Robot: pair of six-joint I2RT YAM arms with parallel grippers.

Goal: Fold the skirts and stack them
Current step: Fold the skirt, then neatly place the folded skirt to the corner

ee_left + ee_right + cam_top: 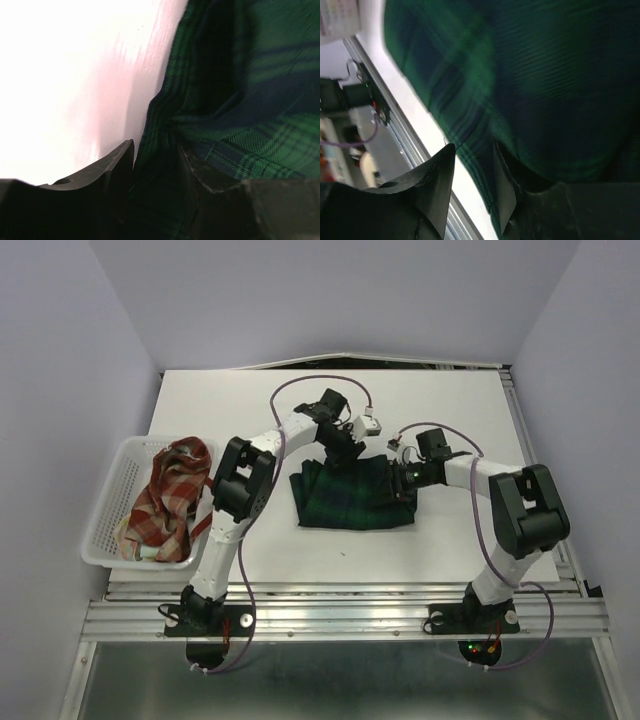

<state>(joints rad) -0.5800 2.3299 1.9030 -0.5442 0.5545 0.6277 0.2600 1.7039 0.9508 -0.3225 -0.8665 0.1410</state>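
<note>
A dark green-navy plaid skirt (345,502) lies spread flat in the middle of the white table. My left gripper (343,453) is at its far edge. In the left wrist view bunched plaid cloth (250,75) fills the gap between the fingers (157,150), and creases run into them. My right gripper (405,480) is at the skirt's right edge. Its jaws (475,150) stand apart around the hem (530,75), with bare table showing beside the cloth. A red-and-cream plaid skirt (165,500) lies crumpled in the basket, a pale cloth (128,543) under it.
A white mesh basket (100,510) stands at the table's left edge. The metal rail (395,125) along the table's near edge shows in my right wrist view. Purple cables loop over the far half of the table.
</note>
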